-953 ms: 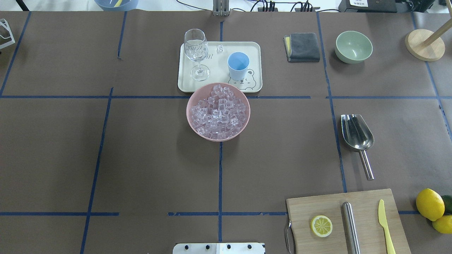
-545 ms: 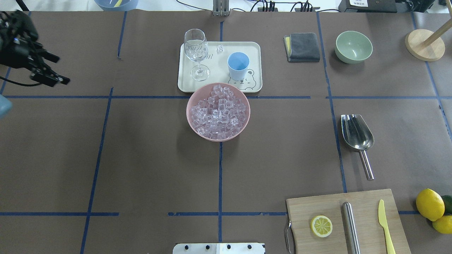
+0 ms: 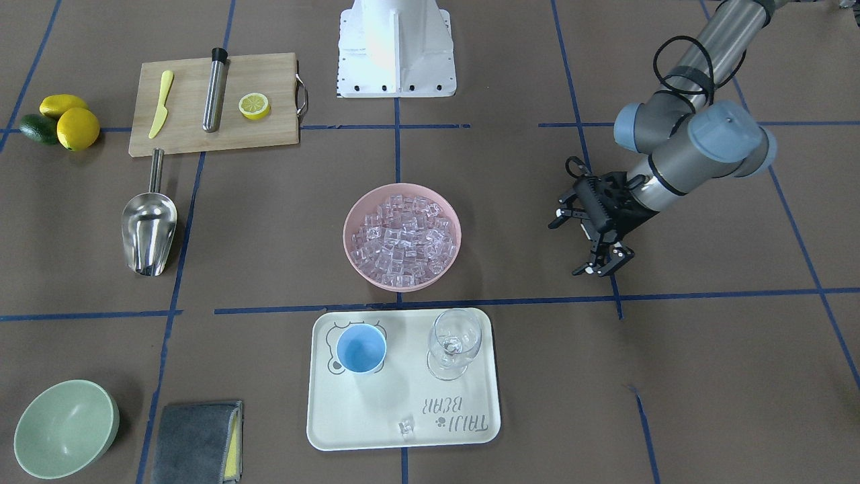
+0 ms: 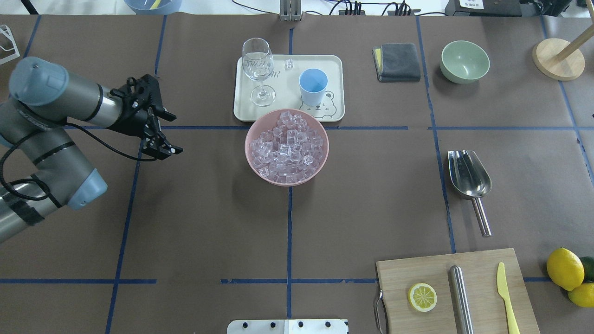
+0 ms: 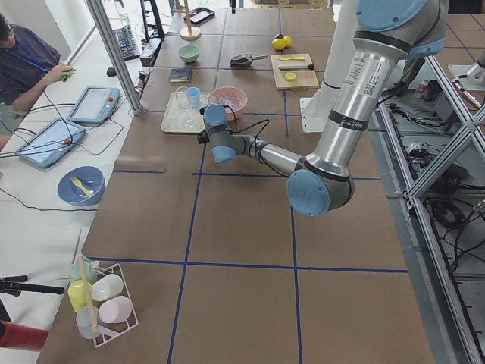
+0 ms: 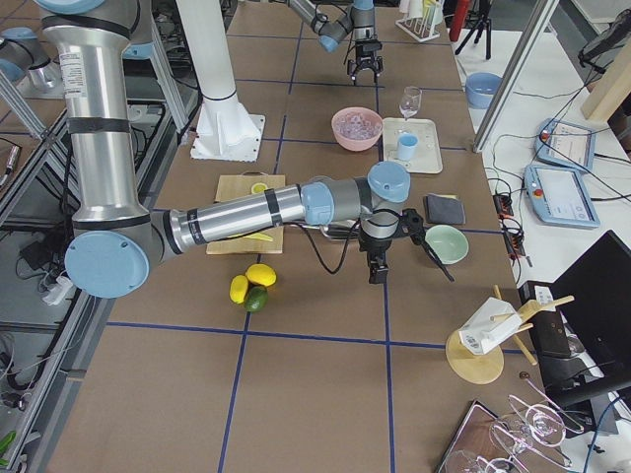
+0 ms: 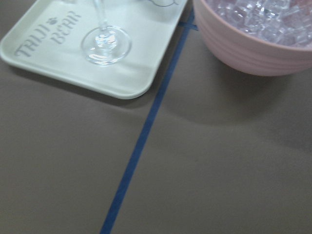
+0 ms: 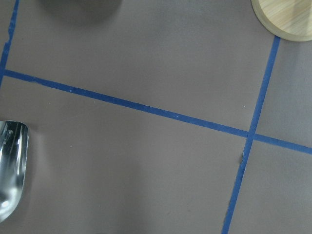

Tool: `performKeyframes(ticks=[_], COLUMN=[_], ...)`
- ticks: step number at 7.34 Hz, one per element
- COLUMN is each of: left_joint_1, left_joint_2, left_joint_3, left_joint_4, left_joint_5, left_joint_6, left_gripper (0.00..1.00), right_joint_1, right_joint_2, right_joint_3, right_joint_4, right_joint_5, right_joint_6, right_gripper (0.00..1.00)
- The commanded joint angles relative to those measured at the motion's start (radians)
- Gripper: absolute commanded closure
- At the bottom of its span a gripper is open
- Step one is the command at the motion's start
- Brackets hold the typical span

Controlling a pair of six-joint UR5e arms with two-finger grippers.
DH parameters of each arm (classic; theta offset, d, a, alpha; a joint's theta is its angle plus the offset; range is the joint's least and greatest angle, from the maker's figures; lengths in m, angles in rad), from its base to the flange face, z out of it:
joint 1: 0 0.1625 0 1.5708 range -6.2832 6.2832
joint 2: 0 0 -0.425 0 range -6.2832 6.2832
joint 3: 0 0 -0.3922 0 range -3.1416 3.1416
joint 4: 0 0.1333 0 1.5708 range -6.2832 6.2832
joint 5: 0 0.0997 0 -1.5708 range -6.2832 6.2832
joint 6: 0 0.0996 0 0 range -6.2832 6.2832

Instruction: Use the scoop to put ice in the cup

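Note:
The ice [image 4: 287, 147] fills a pink bowl [image 4: 253, 162] at mid-table. The light-blue cup [image 4: 313, 86] stands upright on a cream tray [image 4: 335, 69] just behind the bowl. The steel scoop [image 4: 468, 174] lies flat on the table far to the right, handle toward me. My left gripper [image 4: 169, 132] is open and empty, hovering left of the pink bowl; it also shows in the front-facing view [image 3: 570, 247]. My right gripper [image 6: 378, 271] shows in the exterior right view, near the scoop's spot, and I cannot tell its state. The scoop's tip [image 8: 9, 165] shows in the right wrist view.
A wine glass [image 4: 258, 69] stands on the tray with one loose cube [image 4: 289, 64]. A grey cloth [image 4: 397, 61] and green bowl [image 4: 464, 61] sit at the back right. A cutting board [image 4: 478, 266] with steel cylinder [image 4: 461, 297], knife and lemon half lies front right.
My left arm has come in from the left edge and swung right, its open gripper now close to the pink bowl. The table objects have not moved.

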Motion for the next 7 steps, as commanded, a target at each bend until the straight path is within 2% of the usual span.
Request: performKeyframes(ticks=[1, 3, 5, 7], left_joint_1=[0.037, 0.037, 0.044, 0.087], left_joint_2=[-0.058, -0.102, -0.133, -0.170], left_joint_3=[0.037, 0.063, 0.190, 0.206], left_joint_4=[-0.010, -0.045, -0.212, -0.223], left_joint_5=[0.005, 0.005, 0.006, 0.013], left_joint_6=[0.139, 0.121, 0.052, -0.009], left_gripper=[0.00, 0.00, 0.00, 0.00], right_joint_1=[-0.007, -0.007, -0.007, -0.016], right_joint_2=[0.000, -0.001, -0.001, -0.001], right_joint_3=[0.002, 0.008, 0.008, 0.023], right_joint_4=[0.000, 0.000, 0.000, 0.000], right_joint_5=[0.000, 0.000, 0.000, 0.003], right_joint_6=[0.000, 0.008, 0.009, 0.035], right_gripper=[0.00, 0.00, 0.00, 0.00])
